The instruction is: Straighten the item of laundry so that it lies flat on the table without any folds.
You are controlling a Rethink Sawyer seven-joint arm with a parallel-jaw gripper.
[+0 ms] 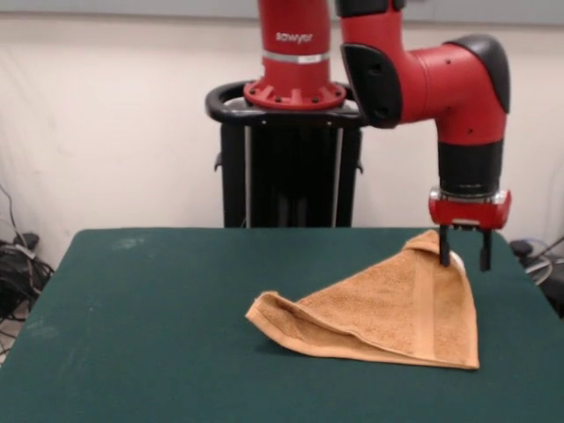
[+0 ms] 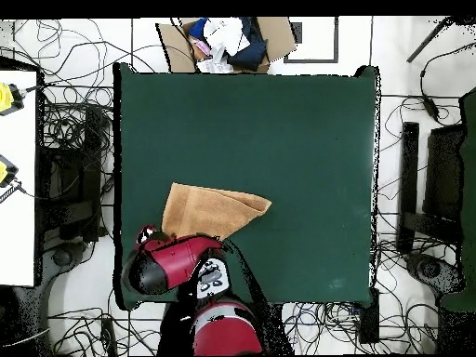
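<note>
The red and black arm bent at its elbow and pointed straight down, its black two-fingered gripper (image 1: 464, 258) spread apart at the raised far corner of the orange-tan terry-cloth towel (image 1: 388, 308). One finger touched that corner. The towel lay folded into a triangle on the dark green felt table (image 1: 159, 326), near the robot-side edge.

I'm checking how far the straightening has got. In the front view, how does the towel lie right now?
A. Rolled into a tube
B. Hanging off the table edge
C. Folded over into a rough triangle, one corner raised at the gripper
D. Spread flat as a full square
C: the towel forms a folded triangle on the table, its top corner lifted up at the gripper.
</note>
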